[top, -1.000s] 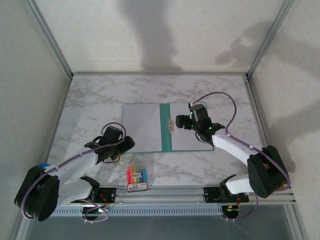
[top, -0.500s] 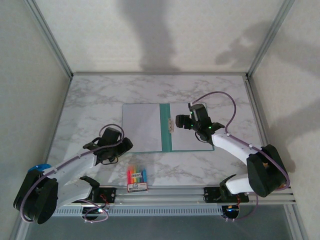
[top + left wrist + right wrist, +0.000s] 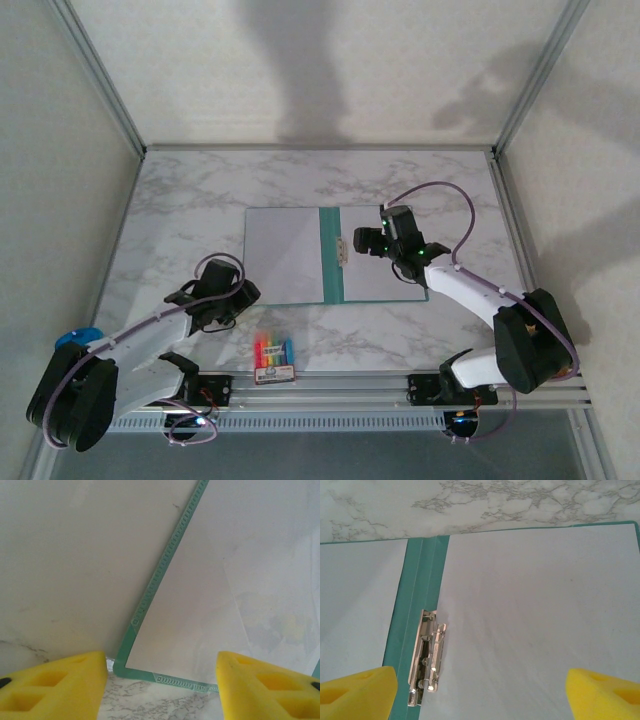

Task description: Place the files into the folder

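The left hand [image 3: 160, 680] has shifted only slightly to the near left over the last second. It now sits just off the near-left corner of the folder [image 3: 131, 630], and its yellow fingers [image 3: 50, 685] have come in from wide to a moderate gap with nothing between them. I read that as closing in for a grip: this hand looks about to take hold of the folder's corner. The right hand [image 3: 480, 690] has stayed where it was, hanging over the right panel just beside the spine, its jaws spread wide and empty. The folder [image 3: 333, 262] lies open and flat in the middle of the desk [image 3: 200, 200]. The files [image 3: 285, 255] are pale sheets resting on both panels inside the teal border. The left wrist view hints at one sheet edge overlapping another, though I cannot tell how many there are. With the paper already within the panels, what remains is probably shutting the cover, perhaps after clamping. The metal clip [image 3: 427, 660] sits on the spine beside the right sheet without pinning it. The right hand hovering above that panel would block a cover folded across. A small crayon box [image 3: 273, 358] lies near of the folder, well clear of it but close to the left arm.
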